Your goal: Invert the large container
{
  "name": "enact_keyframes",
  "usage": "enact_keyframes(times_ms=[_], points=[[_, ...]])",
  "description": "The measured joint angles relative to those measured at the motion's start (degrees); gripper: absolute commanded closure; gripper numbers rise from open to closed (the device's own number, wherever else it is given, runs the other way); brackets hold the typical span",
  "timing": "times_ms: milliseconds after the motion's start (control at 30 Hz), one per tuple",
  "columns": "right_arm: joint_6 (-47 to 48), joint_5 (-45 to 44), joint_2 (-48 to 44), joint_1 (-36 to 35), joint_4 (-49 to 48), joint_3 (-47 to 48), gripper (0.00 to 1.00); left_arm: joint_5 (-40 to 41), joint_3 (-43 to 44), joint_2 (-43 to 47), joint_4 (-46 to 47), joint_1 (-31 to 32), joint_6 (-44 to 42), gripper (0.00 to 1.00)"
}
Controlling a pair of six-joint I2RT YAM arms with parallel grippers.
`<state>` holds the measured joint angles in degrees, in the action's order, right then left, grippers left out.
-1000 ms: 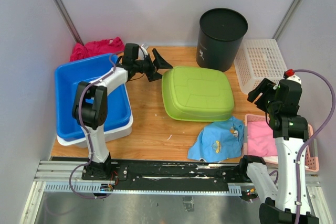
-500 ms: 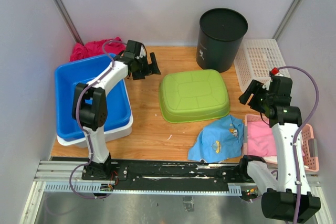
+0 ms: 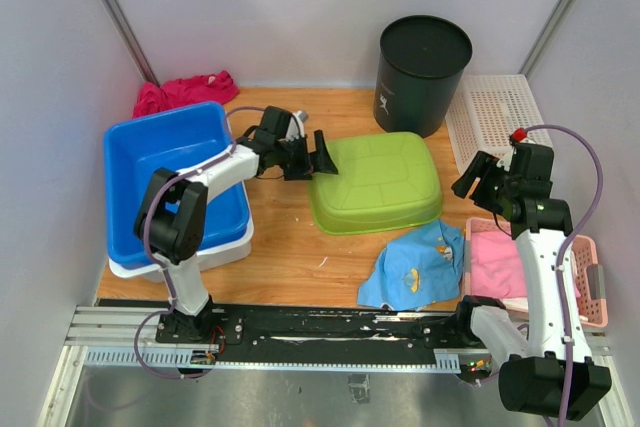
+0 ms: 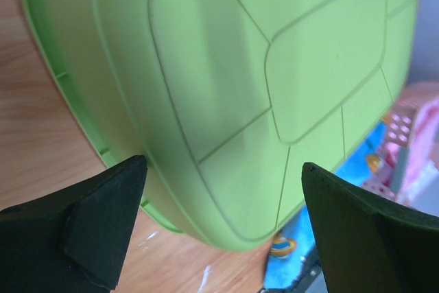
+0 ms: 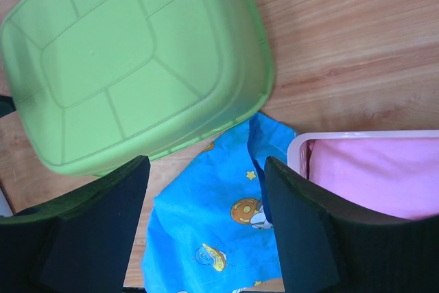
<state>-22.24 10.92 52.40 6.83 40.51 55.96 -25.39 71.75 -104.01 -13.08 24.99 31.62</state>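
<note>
Green container (image 3: 375, 179) sits bottom-up mid bench (image 3: 290, 247), rim down on the wood. Left tool (image 3: 320, 153) spread wide at its left edge, holding nothing, contact unclear. Right tool (image 3: 470, 177) also wide, empty, off its right side. Blue cloth (image 3: 415, 265) at its near rim, pink basket (image 3: 592, 282) beside the cloth

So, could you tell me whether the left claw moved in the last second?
Yes: the left claw moved rightward and nearer, away from the red cloth, to the green container.
</note>
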Motion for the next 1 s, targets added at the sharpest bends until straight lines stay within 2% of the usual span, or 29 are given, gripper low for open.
enact_keyframes(times_ms=[167,400,567,733,867,1000], points=[[0.00,0.04,-0.39,0.00,0.07,-0.02,0.30,-5.68,8.63,-8.33,2.73,5.01,0.13,0.01],[0.07,0.00,-1.92,0.00,0.15,-0.02,0.30,-3.08,15.82,-9.62,-4.13,5.18,-3.48,0.01],[0.04,0.04,-1.07,0.00,0.02,-0.02,0.30,8.09,23.21,-5.35,-14.91,5.84,-9.90,0.01],[-0.09,0.57,0.70,0.00,-0.92,-0.02,0.30,22.82,26.60,6.99,-23.19,4.39,-15.02,0.01],[-0.57,0.90,1.22,0.00,-2.38,-0.07,0.30,30.29,26.40,15.87,-26.34,-2.16,-15.98,0.01],[-2.01,0.87,1.64,0.00,-4.52,-0.59,0.31,35.87,20.63,20.22,-26.75,-10.27,-15.41,0.01]])
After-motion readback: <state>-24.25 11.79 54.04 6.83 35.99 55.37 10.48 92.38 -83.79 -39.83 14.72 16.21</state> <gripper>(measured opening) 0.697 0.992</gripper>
